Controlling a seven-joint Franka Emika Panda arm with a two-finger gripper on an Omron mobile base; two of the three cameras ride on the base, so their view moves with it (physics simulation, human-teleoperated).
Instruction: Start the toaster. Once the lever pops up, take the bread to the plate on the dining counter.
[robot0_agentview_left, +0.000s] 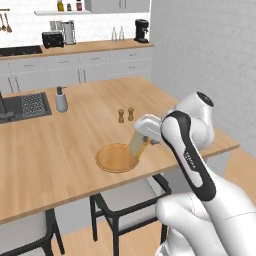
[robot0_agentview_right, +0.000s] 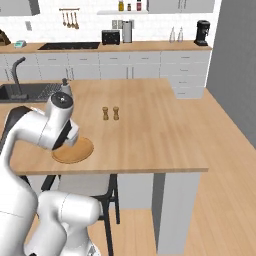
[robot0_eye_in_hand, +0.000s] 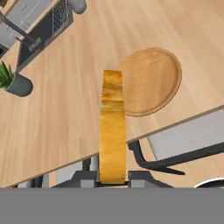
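End effector (robot0_agentview_left: 141, 143) grips the bread (robot0_agentview_left: 137, 145) on edge above the plate (robot0_agentview_left: 112, 159) near the worktop's (robot0_agentview_left: 75, 135) front edge; releasing upright risks toppling off.

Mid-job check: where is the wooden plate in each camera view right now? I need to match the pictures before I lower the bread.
Left base view: plate at lower centre, near the dining counter's front edge, under the held bread.
Right base view: left of centre, partly behind the arm.
Hand view: upper right of centre, beside the bread's far end.
Shared landmark: the two small shakers just beyond the plate in both base views.
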